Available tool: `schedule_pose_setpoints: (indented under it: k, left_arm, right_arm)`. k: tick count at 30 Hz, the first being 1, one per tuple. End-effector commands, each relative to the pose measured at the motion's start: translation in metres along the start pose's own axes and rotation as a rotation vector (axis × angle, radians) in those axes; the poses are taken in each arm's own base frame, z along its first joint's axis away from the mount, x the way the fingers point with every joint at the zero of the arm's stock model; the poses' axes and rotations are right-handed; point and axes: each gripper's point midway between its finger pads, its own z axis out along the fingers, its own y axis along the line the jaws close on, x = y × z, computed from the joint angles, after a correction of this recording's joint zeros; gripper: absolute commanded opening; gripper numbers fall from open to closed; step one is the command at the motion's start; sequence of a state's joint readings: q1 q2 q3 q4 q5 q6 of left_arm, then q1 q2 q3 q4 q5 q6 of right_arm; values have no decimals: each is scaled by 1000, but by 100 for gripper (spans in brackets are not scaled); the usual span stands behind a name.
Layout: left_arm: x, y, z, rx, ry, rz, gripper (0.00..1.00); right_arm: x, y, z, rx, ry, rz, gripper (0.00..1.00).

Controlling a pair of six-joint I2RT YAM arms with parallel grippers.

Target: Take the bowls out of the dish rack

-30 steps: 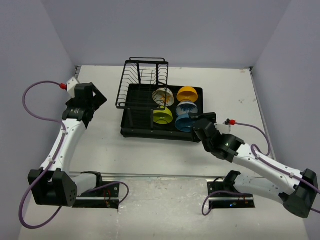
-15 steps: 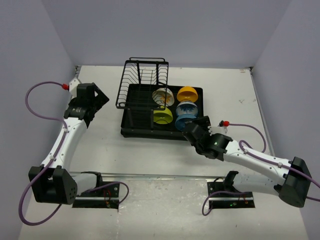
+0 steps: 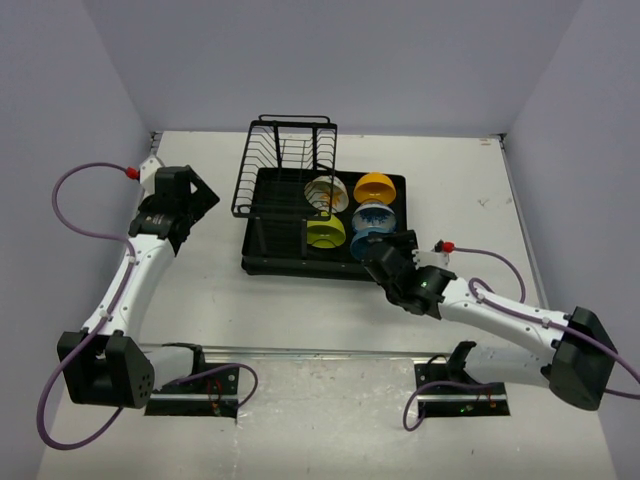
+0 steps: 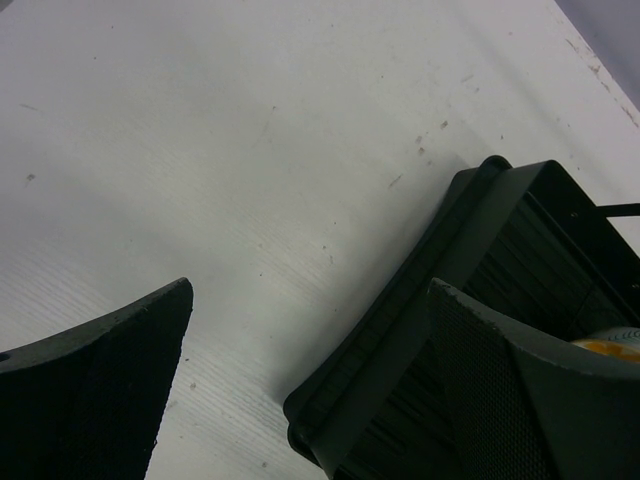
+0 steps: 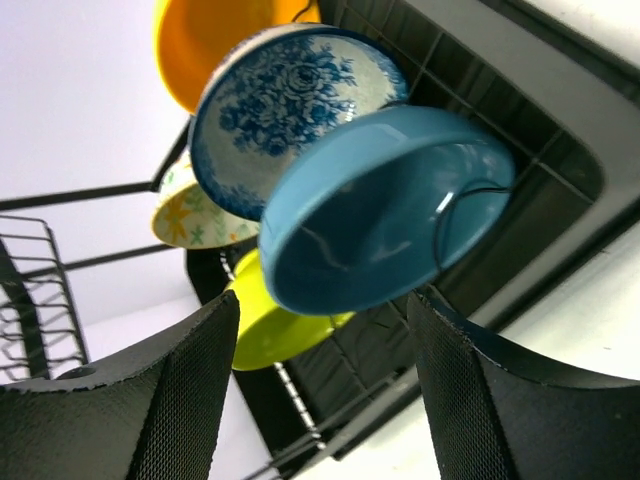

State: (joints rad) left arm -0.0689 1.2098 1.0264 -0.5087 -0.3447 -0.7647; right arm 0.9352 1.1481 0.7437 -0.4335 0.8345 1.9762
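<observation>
The black dish rack (image 3: pixel 275 250) stands mid-table and holds several bowls on edge. They are orange (image 3: pixel 374 185), white with a coloured pattern (image 3: pixel 326 193), pale with blue marks (image 3: pixel 373 214), yellow-green (image 3: pixel 326 233) and blue (image 3: pixel 366 241). My right gripper (image 3: pixel 385 262) hovers at the rack's front right edge, open. In the right wrist view the blue bowl (image 5: pixel 385 205) fills the space just beyond the right gripper (image 5: pixel 325 300), and nothing sits between the fingers. My left gripper (image 3: pixel 196 200) is open, left of the rack. In the left wrist view the left gripper (image 4: pixel 310 290) looks down on a rack corner (image 4: pixel 420 300).
The upright wire plate section (image 3: pixel 285 165) rises at the rack's back left. A metal rail (image 3: pixel 320 352) runs along the near table edge between the arm bases. Purple cables (image 3: pixel 75 215) loop beside each arm. Grey walls close in the table on the left, right and back.
My right arm has come down a little, keeping its gripper at the rack's front edge by the blue bowl. The left arm has barely shifted.
</observation>
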Motion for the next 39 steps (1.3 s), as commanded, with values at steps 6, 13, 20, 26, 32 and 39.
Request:
schedule_pose_setpoints:
  k: [6, 13, 20, 26, 32, 39]
  left_arm:
    - [-19, -13, -6, 35, -60, -9, 100]
    - [-18, -10, -6, 29, -62, -9, 100]
    - [-22, -9, -8, 23, -74, -6, 100]
    - [-23, -4, -11, 6, -84, 7, 100]
    - [-16, -3, -10, 15, -67, -7, 100]
    - [-15, -1, -11, 13, -69, -5, 100]
  right_arm:
    - [-15, 43, 14, -84, -12, 278, 69]
    - [-18, 48, 27, -78, -11, 282, 68]
    - [-7, 51, 38, -60, -2, 300, 60]
    - [-7, 46, 43, -43, -21, 302, 51]
    - [-7, 39, 45, -37, -23, 303, 35]
    - [-9, 24, 47, -22, -26, 322, 5]
